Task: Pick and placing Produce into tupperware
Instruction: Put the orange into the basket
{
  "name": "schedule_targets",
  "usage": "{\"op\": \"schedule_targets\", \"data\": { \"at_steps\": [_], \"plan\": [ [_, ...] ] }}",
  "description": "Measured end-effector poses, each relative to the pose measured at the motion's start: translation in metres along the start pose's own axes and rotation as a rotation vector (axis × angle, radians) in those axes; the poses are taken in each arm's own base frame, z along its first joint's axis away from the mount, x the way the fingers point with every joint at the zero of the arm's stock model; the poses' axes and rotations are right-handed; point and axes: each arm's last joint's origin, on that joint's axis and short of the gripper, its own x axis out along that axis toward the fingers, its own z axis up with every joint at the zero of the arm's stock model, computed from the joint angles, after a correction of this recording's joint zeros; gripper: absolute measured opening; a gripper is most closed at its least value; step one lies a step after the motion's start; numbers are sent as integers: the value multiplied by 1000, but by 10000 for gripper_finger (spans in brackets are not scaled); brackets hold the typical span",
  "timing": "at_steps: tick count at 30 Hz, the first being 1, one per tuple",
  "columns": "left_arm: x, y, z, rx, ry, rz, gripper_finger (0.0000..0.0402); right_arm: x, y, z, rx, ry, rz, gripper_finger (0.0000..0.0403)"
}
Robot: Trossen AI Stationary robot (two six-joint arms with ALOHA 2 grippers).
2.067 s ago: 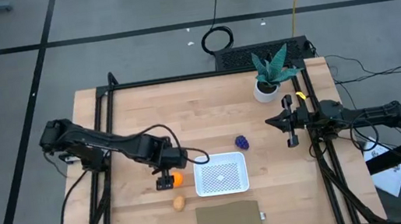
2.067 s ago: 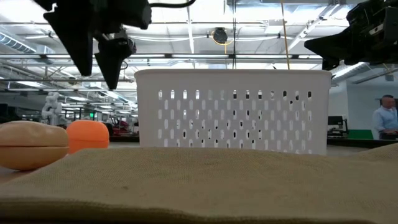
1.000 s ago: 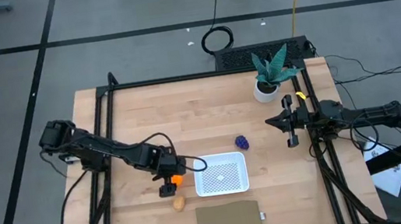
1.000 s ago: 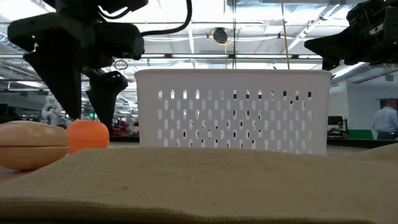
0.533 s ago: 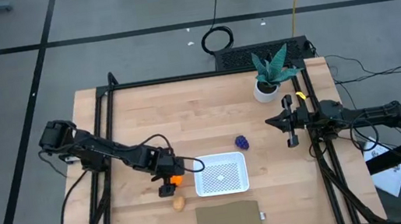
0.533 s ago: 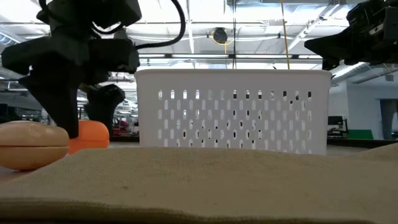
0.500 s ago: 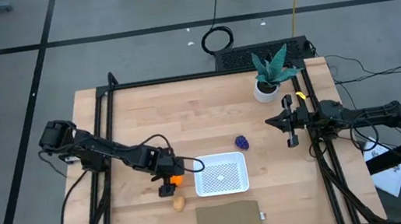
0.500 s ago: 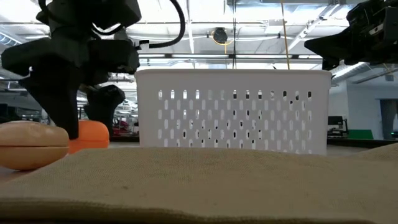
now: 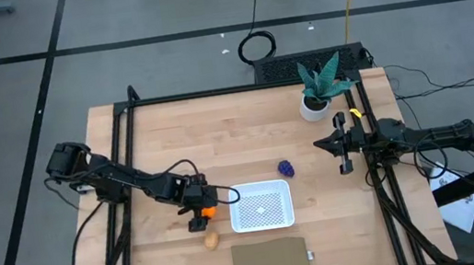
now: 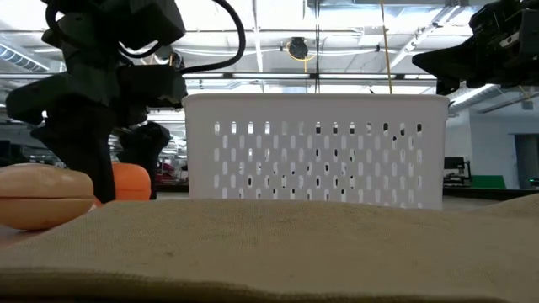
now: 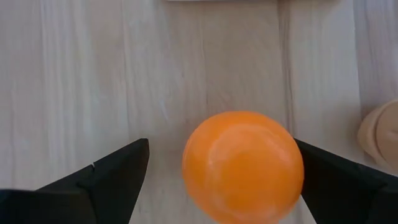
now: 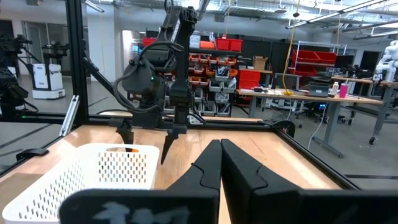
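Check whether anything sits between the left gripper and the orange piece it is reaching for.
Nothing visible does. The open left gripper already straddles the orange piece on bare wood, beside the white container.

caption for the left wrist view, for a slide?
Open left claw straddling the orange produce piece on the wooden table.

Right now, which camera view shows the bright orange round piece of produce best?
The left wrist view: the bright orange round piece fills the frame between the open left gripper fingers. The high view shows a small speck; the low view half hides it; the right wrist view barely shows it.
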Motion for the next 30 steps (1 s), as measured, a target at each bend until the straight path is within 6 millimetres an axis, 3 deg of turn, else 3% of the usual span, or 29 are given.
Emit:
{"op": "schedule_targets", "data": {
  "at_steps": [12, 24, 30],
  "plan": [
    [0, 0, 0, 22, 0, 0, 372, 0, 0, 0, -1, 0, 0, 0],
    [0, 0, 0, 22, -1, -1, 253, 0, 0, 0, -2, 0, 0, 0],
    [-1, 0, 1, 33, 4, 0, 233, 0, 0, 0, -3, 0, 0, 0]
  ]
}}
